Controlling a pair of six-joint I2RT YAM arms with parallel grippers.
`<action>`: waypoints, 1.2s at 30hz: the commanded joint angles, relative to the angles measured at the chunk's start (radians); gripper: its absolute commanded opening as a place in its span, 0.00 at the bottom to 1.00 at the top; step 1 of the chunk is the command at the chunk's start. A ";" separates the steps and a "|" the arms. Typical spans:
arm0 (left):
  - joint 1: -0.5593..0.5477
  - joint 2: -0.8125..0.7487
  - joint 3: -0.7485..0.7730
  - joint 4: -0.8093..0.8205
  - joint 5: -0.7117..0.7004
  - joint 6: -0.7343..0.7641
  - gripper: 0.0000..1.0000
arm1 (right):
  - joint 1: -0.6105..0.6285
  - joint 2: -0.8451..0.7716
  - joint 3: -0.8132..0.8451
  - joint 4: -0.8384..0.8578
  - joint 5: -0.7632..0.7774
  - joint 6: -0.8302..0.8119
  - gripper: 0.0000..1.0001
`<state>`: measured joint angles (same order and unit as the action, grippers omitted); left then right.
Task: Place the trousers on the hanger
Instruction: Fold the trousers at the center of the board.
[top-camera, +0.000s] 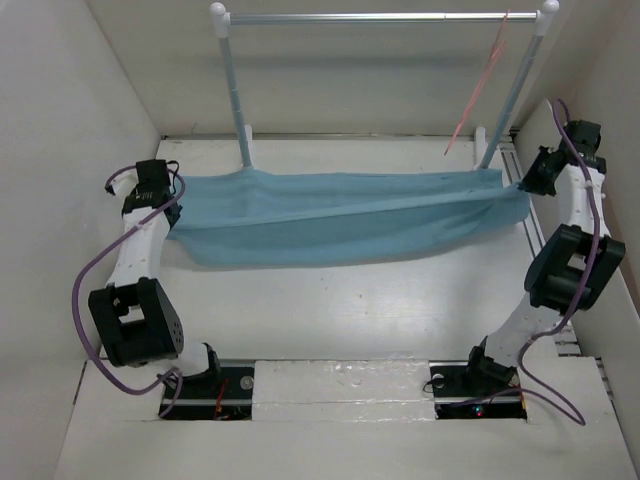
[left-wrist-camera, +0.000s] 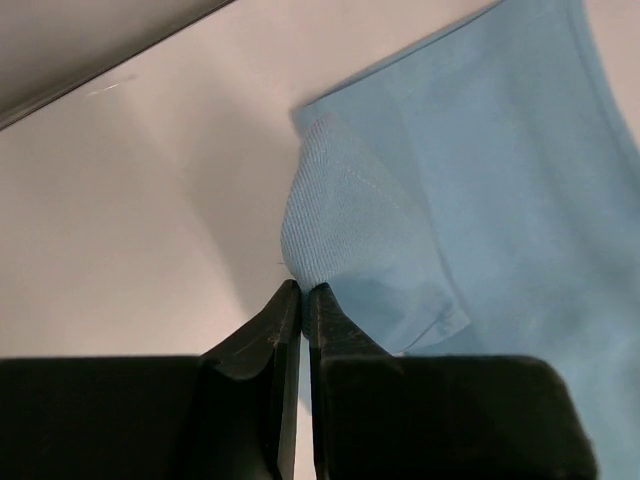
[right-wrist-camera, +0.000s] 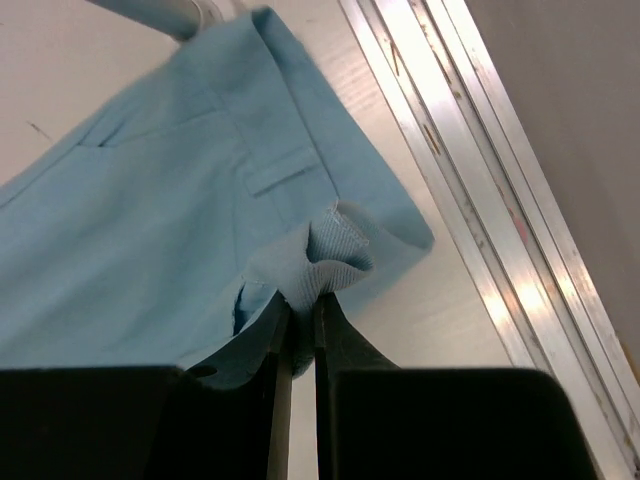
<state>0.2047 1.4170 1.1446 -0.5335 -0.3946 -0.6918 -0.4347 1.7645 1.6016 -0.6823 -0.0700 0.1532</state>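
So, left gripper (left-wrist-camera: 302, 290) has its jaws pinched almost together on a bunched ribbed fold at one end of the trousers (left-wrist-camera: 480, 200), the cloth puffing up just past the fingertips (left-wrist-camera: 285, 300). Right gripper (right-wrist-camera: 303, 300) is likewise clamped tight on a small wad of ribbed cloth at the other end, right beside a flat band with a belt loop. In the top view the light blue trousers span left to right between the two grippers, pulled fairly taut along the upper edge, the lower edge sagging toward the white table (top-camera: 350, 310); cannot tell if the middle touches the surface. They sit across the far half of the table, just in front of the feet of the rack posts (top-camera: 234, 90). Right end of the cloth lies near an aluminium track (right-wrist-camera: 480, 200) running along the table edge. Pink-red hanger (top-camera: 480, 85) hangs by its hook from the silver rail (top-camera: 380, 17) near the rail's right end, tilted, its lower tip close to the right post, above the trousers and apart from them. Purple cables (top-camera: 85, 290) loop along both arms. White walls enclose the table on three sides.
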 joint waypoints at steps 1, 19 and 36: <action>0.024 0.070 0.107 0.127 -0.067 0.015 0.00 | -0.009 0.096 0.171 0.035 0.081 -0.047 0.03; -0.018 0.695 0.819 -0.019 -0.049 0.178 0.43 | 0.082 0.422 0.491 0.096 -0.013 0.019 0.94; 0.262 0.117 -0.065 0.359 0.430 0.037 0.59 | 0.368 -0.345 -0.557 0.612 -0.134 0.088 0.04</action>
<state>0.4568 1.4818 1.1046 -0.2943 -0.1753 -0.6182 -0.1490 1.4528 1.0855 -0.1841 -0.1768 0.2424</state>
